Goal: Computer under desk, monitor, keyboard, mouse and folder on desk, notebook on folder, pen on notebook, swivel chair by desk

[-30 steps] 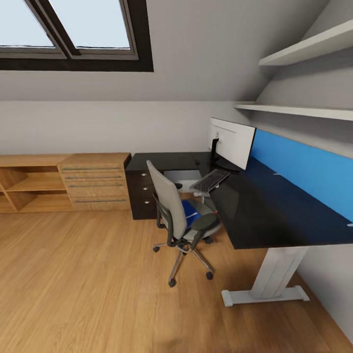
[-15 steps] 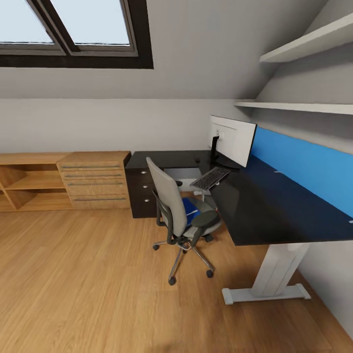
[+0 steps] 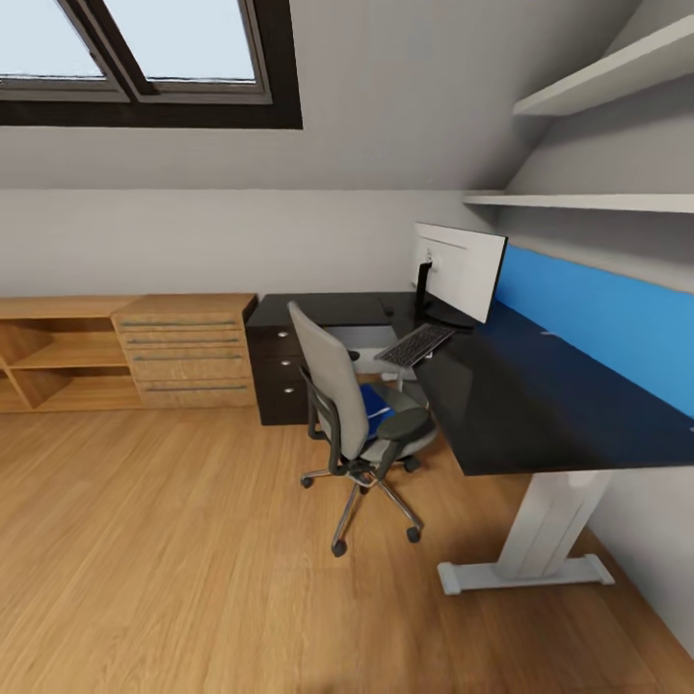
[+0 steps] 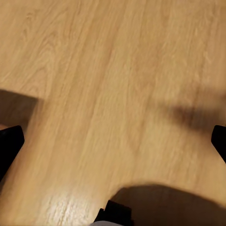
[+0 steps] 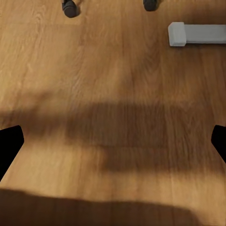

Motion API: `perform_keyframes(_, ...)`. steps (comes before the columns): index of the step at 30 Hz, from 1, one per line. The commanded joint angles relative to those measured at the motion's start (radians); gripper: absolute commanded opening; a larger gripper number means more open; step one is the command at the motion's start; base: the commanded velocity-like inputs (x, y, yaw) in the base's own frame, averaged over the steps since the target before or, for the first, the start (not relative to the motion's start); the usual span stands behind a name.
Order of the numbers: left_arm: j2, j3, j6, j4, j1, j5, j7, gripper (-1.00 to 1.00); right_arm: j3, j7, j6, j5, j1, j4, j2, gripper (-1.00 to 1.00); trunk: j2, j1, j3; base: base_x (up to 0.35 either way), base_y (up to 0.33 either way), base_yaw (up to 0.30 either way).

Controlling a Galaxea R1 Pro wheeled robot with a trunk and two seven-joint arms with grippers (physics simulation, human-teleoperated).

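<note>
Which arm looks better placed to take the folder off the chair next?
Right, tentatively: the right wrist view already shows the swivel chair's castors and the desk foot nearby; the folder lies on the seat.

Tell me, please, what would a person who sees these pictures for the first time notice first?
Probably the swivel chair, standing on the wooden floor in front of the long black desk, with the bright blue folder lying on its seat. Next comes the monitor on the desk beside the blue wall panel, with the keyboard at the desk's edge before it.

Bright skylight (image 3: 145, 48) daylight; soft floor (image 4: 117, 94) shadows (slightly blurred).
</note>
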Motion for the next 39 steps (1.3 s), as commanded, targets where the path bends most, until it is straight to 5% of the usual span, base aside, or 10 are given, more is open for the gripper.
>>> perform_keyframes(1,-0.001,0.005,-0.002,-0.001,0.0,0.0,-0.001,1.0,-0.002,-0.001,-0.002,0.005,-0.001,0.0,0.0,1.0,-0.008,0.004,-0.004,0.0,0.0,0.113)
perform_keyframes(14,-0.002,0.005,-0.002,-0.002,0.0,0.0,-0.001,1.0,-0.002,-0.002,-0.002,0.004,-0.001,0.0,0.001,1.0,-0.099,0.054,-0.047,0.0,0.0,0.204)
perform_keyframes(39,-0.002,0.005,-0.003,-0.002,0.0,0.0,-0.001,1.0,-0.002,-0.001,-0.004,0.006,-0.001,0.001,0.0,1.0,-0.274,0.15,-0.126,0.0,0.0,0.011)
